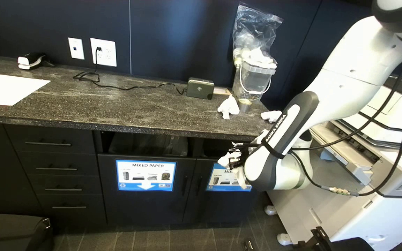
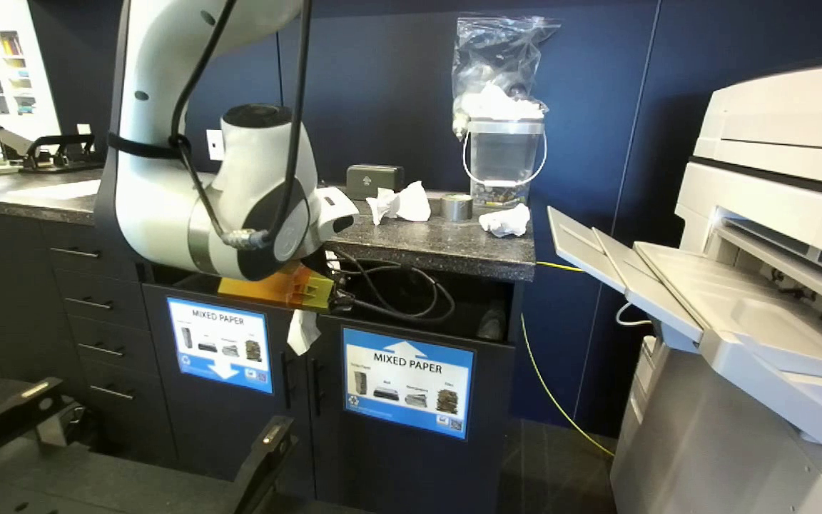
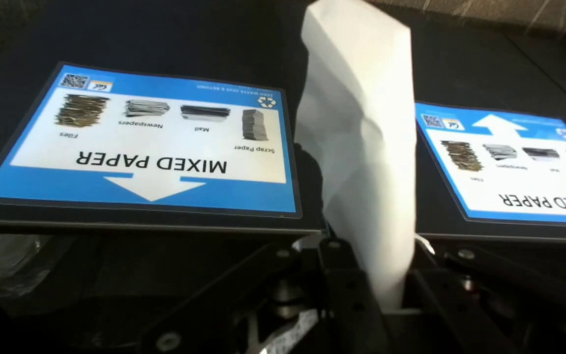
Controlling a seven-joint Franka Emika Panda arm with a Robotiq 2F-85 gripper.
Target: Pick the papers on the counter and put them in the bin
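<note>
A long white paper [image 3: 361,123] sticks out between the two fingers of my gripper [image 3: 374,250], which is shut on it. In an exterior view, the gripper [image 1: 235,160] hangs just below the front edge of the counter [image 1: 134,111], with paper [image 1: 224,161] bunched around it. The bin is the pair of cabinet openings under the counter marked MIXED PAPER; its front panel [image 2: 411,464] shows. Still on the counter near its end are crumpled papers [image 2: 413,203] and a further wad [image 2: 507,221]. The fingertips themselves are partly covered by the held paper.
A roll of tape [image 2: 456,207] and a small dark box [image 1: 200,88] stand beside the wads. Behind them is a clear bucket [image 2: 502,153] topped by a plastic bag [image 2: 496,53]. The white printer [image 2: 775,285] stands beyond the counter's end. Cables loop near the gripper.
</note>
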